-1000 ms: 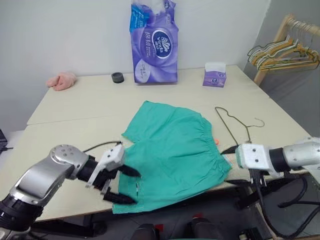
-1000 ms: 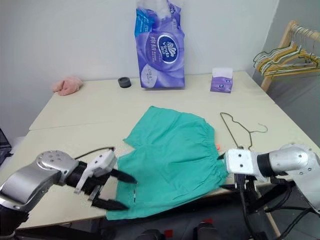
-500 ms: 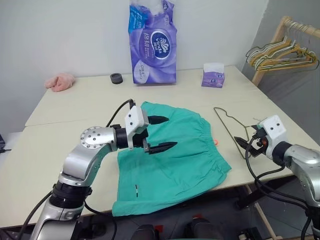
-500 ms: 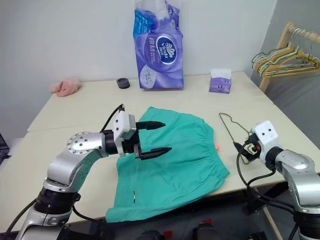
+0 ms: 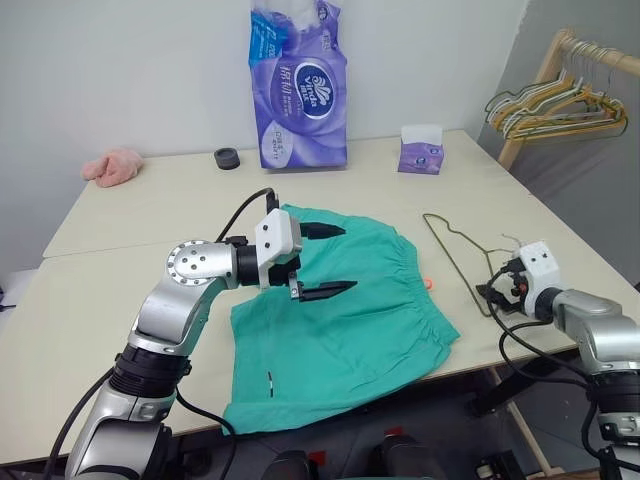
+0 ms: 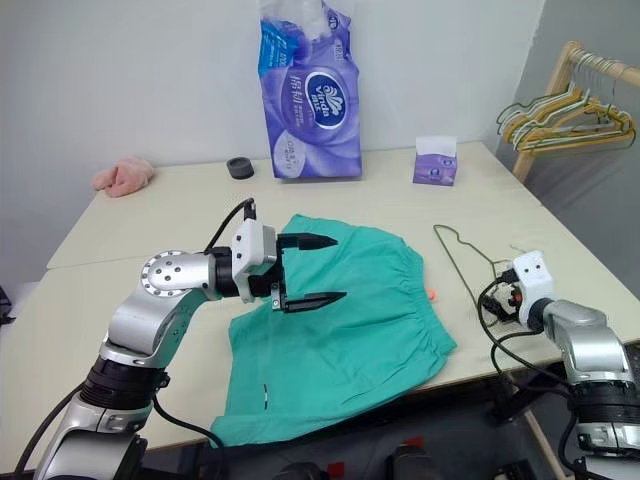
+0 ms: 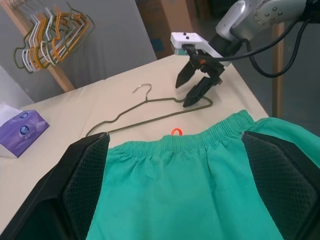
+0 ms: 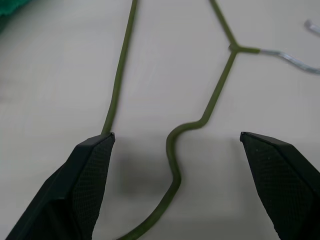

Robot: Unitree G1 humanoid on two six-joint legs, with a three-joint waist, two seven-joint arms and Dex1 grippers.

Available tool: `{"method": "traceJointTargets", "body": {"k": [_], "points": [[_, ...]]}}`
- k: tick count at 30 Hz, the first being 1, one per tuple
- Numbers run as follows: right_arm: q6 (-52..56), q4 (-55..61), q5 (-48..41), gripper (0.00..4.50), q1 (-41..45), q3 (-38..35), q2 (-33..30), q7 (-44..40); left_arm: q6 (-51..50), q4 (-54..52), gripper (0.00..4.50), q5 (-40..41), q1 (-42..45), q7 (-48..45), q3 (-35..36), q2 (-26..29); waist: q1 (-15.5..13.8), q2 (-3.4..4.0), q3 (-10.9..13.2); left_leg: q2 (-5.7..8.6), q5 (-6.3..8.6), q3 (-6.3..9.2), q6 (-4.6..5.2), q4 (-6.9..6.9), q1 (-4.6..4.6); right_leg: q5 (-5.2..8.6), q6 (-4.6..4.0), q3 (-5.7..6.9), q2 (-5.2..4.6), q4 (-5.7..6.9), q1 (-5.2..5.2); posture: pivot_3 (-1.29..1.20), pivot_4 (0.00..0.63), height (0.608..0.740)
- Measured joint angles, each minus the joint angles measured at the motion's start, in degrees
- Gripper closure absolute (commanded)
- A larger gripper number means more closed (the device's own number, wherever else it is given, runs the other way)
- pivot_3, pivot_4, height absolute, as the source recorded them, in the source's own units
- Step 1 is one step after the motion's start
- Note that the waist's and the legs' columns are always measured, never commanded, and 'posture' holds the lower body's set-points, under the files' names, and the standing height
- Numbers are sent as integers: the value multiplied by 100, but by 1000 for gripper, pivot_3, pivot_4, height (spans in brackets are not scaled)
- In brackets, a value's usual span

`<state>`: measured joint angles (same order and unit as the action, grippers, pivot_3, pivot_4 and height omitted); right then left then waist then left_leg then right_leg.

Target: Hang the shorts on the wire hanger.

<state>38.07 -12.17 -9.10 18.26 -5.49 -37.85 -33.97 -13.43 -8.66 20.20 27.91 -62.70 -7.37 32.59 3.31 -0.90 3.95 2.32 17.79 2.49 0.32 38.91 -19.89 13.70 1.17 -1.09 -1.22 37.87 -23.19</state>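
Moved since a second ago: left gripper (image 5: 322, 260), lifted off the near hem of the shorts (image 5: 340, 320) and now hovering above their middle, jaws spread wide, empty, pointing toward the right edge of the counter (image 5: 120, 250); right gripper (image 7: 196, 87), swung out from the near right corner and now lowering over the wire hanger (image 5: 460, 262), jaws likewise wide, empty.

Lying flat: shorts, teal, centre of the counter, elastic waistband facing the right edge, bottom hem reaching the near edge and slightly overhanging. Orange tag (image 5: 429, 283) showing at the waistband.

Lying flat: wire hanger, just beside the waistband, toward the right edge, hook turned toward that edge. Right gripper straddling the bent shoulder wire beside the neck, not yet touching.

Risking: thin wire sitting flush on the counter, so closing fingers possibly skating over it or pushing it toward the edge; closing off-centre possibly spinning the hanger; shorts near the edge possibly sliding off if dragged.

Containers: purple tissue pack (image 5: 296, 85) standing at the far edge, contents partly seen at the top; small tissue box (image 5: 420, 150) near the far right corner, white tissue showing at the top.

Also sitting along the far edge: pink cloth (image 5: 112, 165), black roll (image 5: 227, 158).
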Motion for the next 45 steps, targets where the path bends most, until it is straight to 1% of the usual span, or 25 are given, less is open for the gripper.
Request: {"method": "traceJointTargets", "body": {"k": [5,7,9,10,19,24,30,33,36,39,41,42,45], "points": [[186,-236,-38,217,182,37,10,-102,-94,-37,18,15,-2,-4,11,14,-2,-3,-2,-1,0,2,0,0,1,0,0,1,0,0,0,-101,19,740],[344,-408,-131,596,296,-35,52,-105,-124,-75,0,34,-8,-44,16,42,-2,-7,-6,-1,0,2,0,0,1,0,0,1,0,0,1,-100,19,740],[389,-541,-124,1124,370,-36,37,-116,-186,-184,0,126,-20,-68,21,63,-1,-15,-13,-1,0,3,0,0,1,0,0,1,0,0,1,-100,19,740],[384,-581,-114,1514,380,-8,5,-143,-234,-238,0,165,-20,-78,22,73,-2,-19,-20,-1,0,4,0,0,1,0,0,2,0,0,1,-100,19,740],[209,-772,1,4476,383,334,-52,-309,-494,-268,0,360,-18,-61,58,103,-42,-80,-118,0,0,14,0,1,6,0,1,10,-1,-10,14,-101,22,740],[-293,-825,321,4476,350,476,-28,19,-535,-121,0,271,-13,91,66,123,-50,-81,-135,1,0,14,0,1,7,0,1,10,-2,-12,16,-97,23,740],[-499,-597,536,4476,219,475,-47,284,-197,713,0,-104,20,355,250,172,-53,-62,-125,2,0,13,0,1,0,0,1,7,-4,-12,6,-105,26,740],[-675,-47,691,4476,84,602,-315,146,-142,1274,0,-145,325,483,399,186,-51,-31,-104,4,0,12,0,1,-4,-1,2,8,-5,-11,0,-109,27,740],[-1226,810,955,4476,80,872,-830,-256,-360,1906,0,-90,901,560,704,264,-10,-19,-97,2,1,15,1,-4,-3,2,6,13,-1,-11,-1,-113,29,740],[-1900,1426,1265,4476,91,1174,-1234,-680,-705,2413,0,43,1385,405,878,367,19,-20,-96,0,1,15,1,-8,-2,4,10,15,1,-13,-1,-117,28,740],[-2504,1657,1554,4476,91,1494,-1503,-949,-1037,2778,0,151,1635,108,887,507,35,-18,-95,1,2,14,1,-9,-2,6,13,15,3,-13,-2,-119,28,740],[-2973,1738,1778,4476,93,1663,-1659,-1042,-1274,2973,0,201,1753,-123,875,622,45,-19,-93,1,2,15,0,-9,-3,8,15,15,3,-13,-2,-121,28,740],[-4117,1818,2299,4476,191,1938,-1902,-1138,-1713,3167,0,230,1849,-752,729,942,103,-18,-91,2,2,13,0,-10,-3,17,28,13,5,-14,-4,-125,28,740]]}}
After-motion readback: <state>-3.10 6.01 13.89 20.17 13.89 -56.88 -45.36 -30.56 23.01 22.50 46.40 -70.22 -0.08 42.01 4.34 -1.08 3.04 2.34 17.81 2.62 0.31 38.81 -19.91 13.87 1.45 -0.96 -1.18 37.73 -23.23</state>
